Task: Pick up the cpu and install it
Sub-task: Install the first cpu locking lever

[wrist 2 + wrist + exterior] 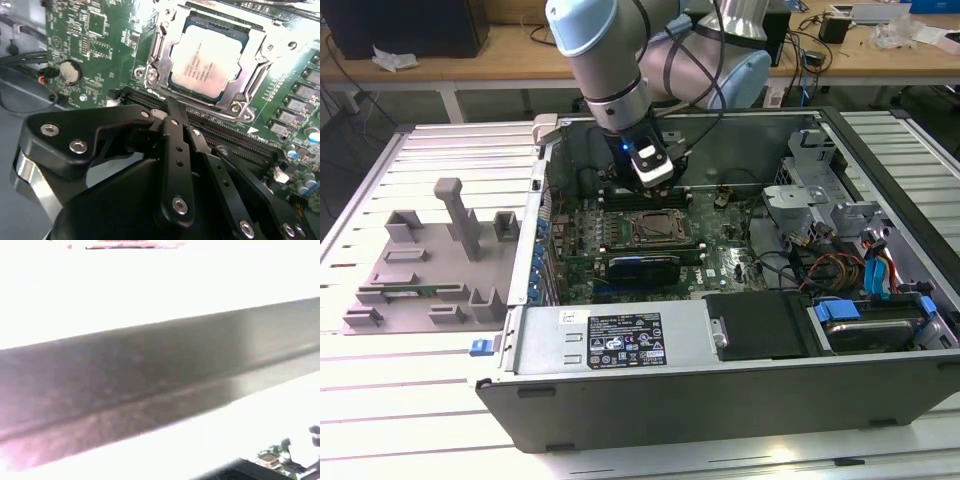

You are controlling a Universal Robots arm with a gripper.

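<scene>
— Inside the open computer case (620, 345), what do you see?

— One green board (95, 55) with tiny parts all over it. The case is grey metal and shaped like a big box.

— Where is the chip?

— The chip (205, 60) lies flat in its socket (152, 57) on the board. I count one chip. It is square, with a smooth, shiny silver top and a thin darker edge. Small print is on top, too tiny to read.

— What is around it?

— A shiny metal frame with round screws at the corners goes around the chip. Long dark slots (240, 140) run just beside it.

— And the gripper?

— The gripper (172, 107) is black, hard and smooth, with round silver bolts. In the second wrist view its two fingers (175, 145) are pressed together into one thin tip. Nothing is between them. The tip is near the socket, apart from the chip.

— What is outside the case?

— On the exterior view's left, one grey plastic holder (430, 270) sits on a ribbed metal table (380, 390). It has blocky shapes and one tall post.
</scene>
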